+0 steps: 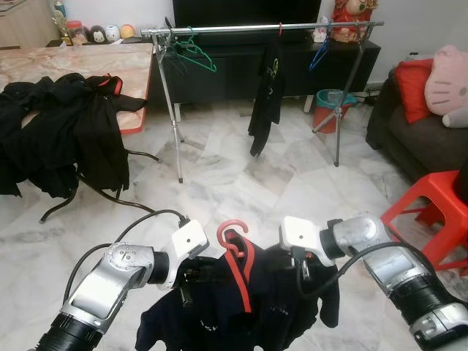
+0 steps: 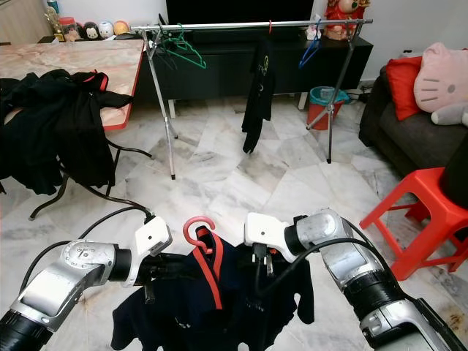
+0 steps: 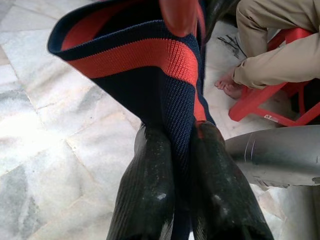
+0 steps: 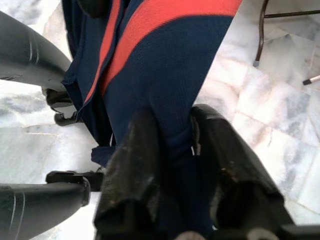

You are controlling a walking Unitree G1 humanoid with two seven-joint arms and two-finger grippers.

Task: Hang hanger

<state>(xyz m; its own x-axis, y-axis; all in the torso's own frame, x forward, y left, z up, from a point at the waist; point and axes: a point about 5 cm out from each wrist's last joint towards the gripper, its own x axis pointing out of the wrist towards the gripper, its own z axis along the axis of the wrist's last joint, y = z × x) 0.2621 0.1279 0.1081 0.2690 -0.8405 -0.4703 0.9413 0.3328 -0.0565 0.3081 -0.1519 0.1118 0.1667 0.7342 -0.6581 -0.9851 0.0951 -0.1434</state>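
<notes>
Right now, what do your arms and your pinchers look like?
Both arms are shiny silver tubes with black ribbed cuffs near the elbows. Each wrist carries a white box, and a black cable loops along each arm. The left gripper and right gripper each have two long black fingers, a bit scuffed and dusty.

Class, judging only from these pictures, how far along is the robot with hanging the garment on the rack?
Done: the navy garment already sits on a red hanger.
In hand: the left gripper and right gripper each pinch its fabric, holding it low before the robot.
Left: the rail stands across the room, so carrying the garment there and hooking it on remain.
</notes>
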